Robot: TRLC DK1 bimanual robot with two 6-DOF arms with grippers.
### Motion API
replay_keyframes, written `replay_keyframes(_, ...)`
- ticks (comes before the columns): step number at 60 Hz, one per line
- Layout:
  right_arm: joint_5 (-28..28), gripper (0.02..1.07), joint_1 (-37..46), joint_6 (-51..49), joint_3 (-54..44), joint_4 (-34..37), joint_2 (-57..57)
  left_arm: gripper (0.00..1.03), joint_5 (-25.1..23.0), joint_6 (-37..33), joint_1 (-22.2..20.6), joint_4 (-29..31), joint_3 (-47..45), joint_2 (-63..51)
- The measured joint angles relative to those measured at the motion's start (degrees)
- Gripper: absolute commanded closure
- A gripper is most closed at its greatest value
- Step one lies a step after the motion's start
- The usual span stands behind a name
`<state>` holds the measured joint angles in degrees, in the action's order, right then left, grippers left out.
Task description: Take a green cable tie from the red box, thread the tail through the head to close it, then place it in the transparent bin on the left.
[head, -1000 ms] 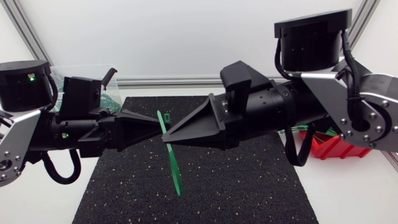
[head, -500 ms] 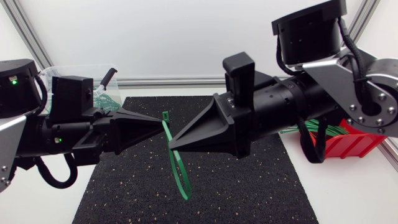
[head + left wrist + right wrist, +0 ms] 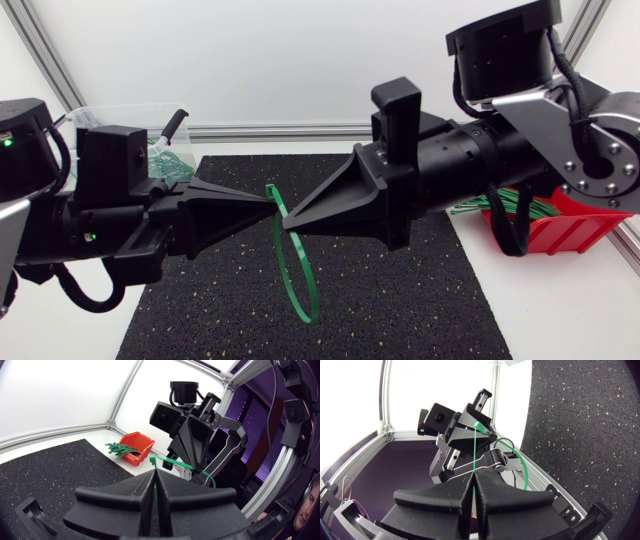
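Note:
Above the black mat (image 3: 400, 290), a green cable tie (image 3: 296, 290) hangs bent into a loop. My left gripper (image 3: 271, 206) is shut on its upper end, and my right gripper (image 3: 287, 223) is shut on the strap from the other side, tip to tip. From the left wrist view, the tie (image 3: 176, 464) runs from my left gripper (image 3: 154, 473) to the right gripper (image 3: 196, 455). In the right wrist view, the strap (image 3: 475, 455) runs from my right gripper (image 3: 472, 476) to the head at the left gripper (image 3: 479, 430). Whether the tail sits in the head is unclear.
The red box (image 3: 560, 232) holding several green ties (image 3: 505, 207) stands at the mat's right edge, under my right arm. The transparent bin (image 3: 110, 118), with ties (image 3: 172, 160) in it, sits at the back left behind my left arm.
The tie, a nearly straight hanging strip two seconds ago, has curled into a loop. My right gripper has shifted slightly right while staying tip to tip with the left.

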<state>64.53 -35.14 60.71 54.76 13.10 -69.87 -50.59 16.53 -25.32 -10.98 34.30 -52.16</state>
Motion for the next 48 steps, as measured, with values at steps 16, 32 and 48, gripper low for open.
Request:
replay_keyframes(16,0.2,1.01,0.0,0.0,0.0,0.0,0.0,1.0,1.5,0.0,-1.5,0.0,0.0,0.0)
replay_keyframes(32,0.4,1.01,0.0,0.0,0.0,0.0,0.0,1.0,2.9,0.0,-2.1,0.2,0.0,0.6)
replay_keyframes(48,0.9,1.01,0.1,0.0,0.0,0.0,0.0,1.0,3.1,0.0,-2.1,0.4,0.0,0.8)
